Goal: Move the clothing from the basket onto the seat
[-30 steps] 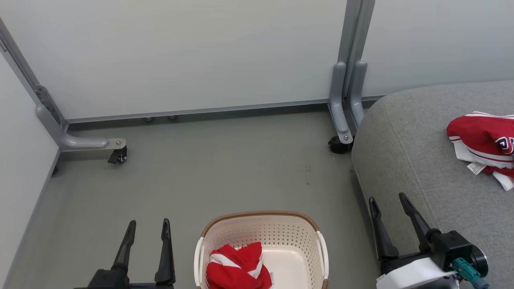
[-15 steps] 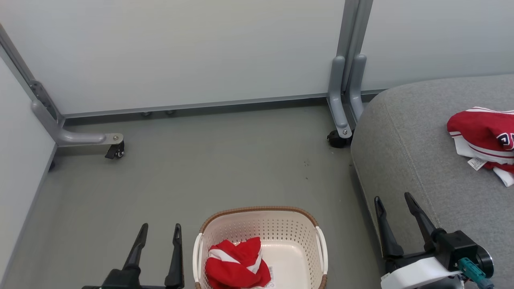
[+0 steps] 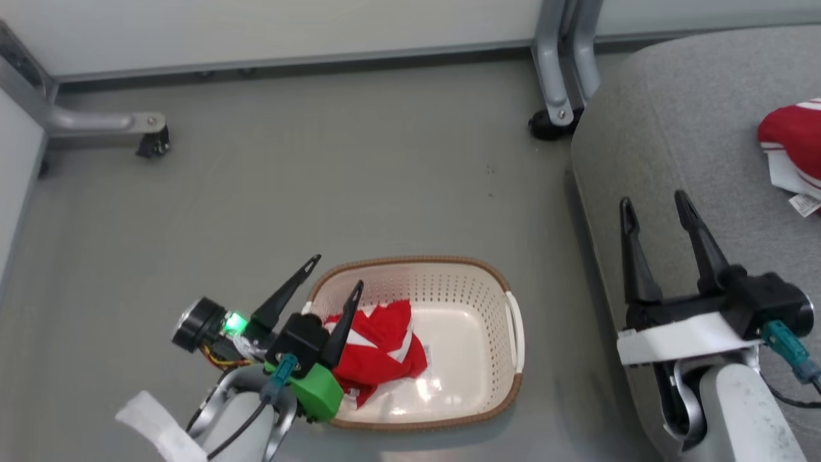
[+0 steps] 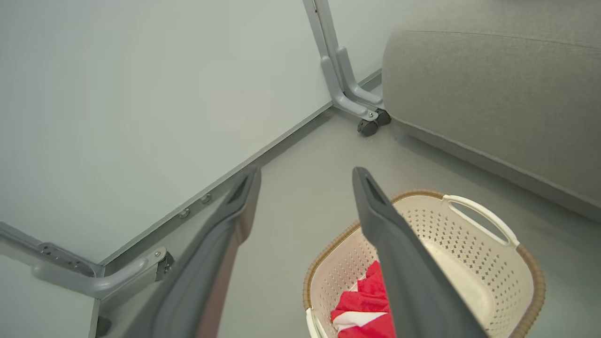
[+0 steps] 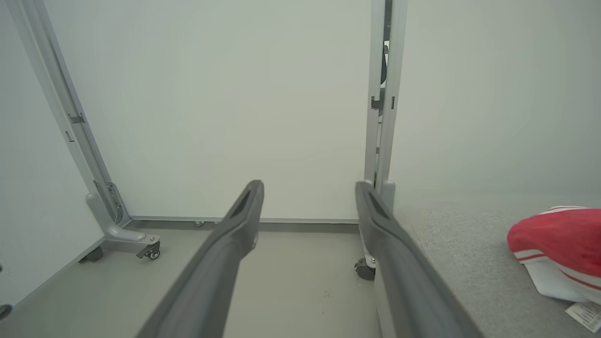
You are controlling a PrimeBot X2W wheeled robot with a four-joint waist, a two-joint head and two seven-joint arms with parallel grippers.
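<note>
- Red with white stripes, a crumpled garment (image 3: 385, 346) lies in the left half of the cream perforated basket (image 3: 449, 285), which stands on the grey floor (image 3: 321, 160).
- Spread wide and empty, the left gripper (image 3: 337, 271) hangs over the basket's left rim; one dark finger is above the garment (whether it touches the cloth cannot be told).
- On the grey fabric seat (image 3: 673, 128), right of the basket, rests a second red garment (image 3: 792, 138) with a white tag.
- Over the seat's left edge the right gripper (image 3: 653, 199) hovers, fingers apart, holding nothing.
</note>
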